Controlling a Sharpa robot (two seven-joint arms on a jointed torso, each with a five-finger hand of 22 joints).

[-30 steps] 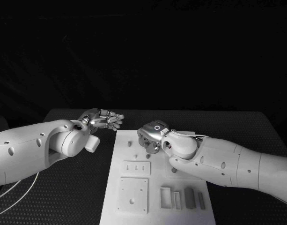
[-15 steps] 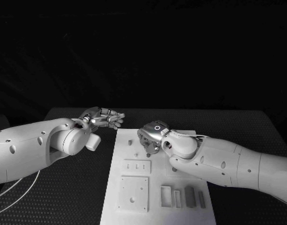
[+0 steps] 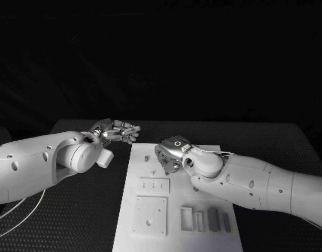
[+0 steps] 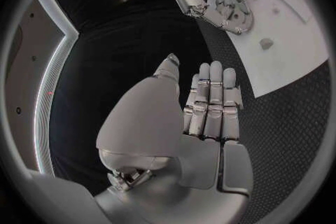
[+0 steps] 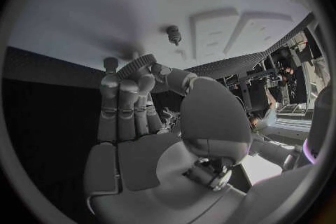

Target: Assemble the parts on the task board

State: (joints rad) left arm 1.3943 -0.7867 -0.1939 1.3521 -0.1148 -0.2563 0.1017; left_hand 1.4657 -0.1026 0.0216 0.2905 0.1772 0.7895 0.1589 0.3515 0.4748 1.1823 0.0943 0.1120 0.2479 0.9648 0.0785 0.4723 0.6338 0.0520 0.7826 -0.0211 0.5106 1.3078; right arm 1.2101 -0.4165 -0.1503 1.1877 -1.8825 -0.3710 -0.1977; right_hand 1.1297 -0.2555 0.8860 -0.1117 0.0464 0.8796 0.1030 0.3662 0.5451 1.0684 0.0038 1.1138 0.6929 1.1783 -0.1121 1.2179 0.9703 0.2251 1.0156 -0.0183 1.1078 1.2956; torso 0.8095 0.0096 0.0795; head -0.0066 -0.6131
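Parts for the task lie on the white board [image 3: 177, 205] in the middle of the black table [image 3: 78, 210]. The board's long side runs away from the robot. At its near end several narrow bars [image 3: 205, 220] lie side by side, their long axes along the board. A small peg [image 5: 173, 35] stands upright on the far part. The right hand [image 3: 173, 153] is over the far end, pinching a toothed gear [image 5: 138, 64]. The left hand [image 3: 117, 132] is just beside the board's far left corner, fingers straight and together, holding nothing.

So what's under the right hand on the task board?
White task board surface lies under the right hand, which holds a toothed gear; a small peg stands nearby. Directly beneath the hand is covered.
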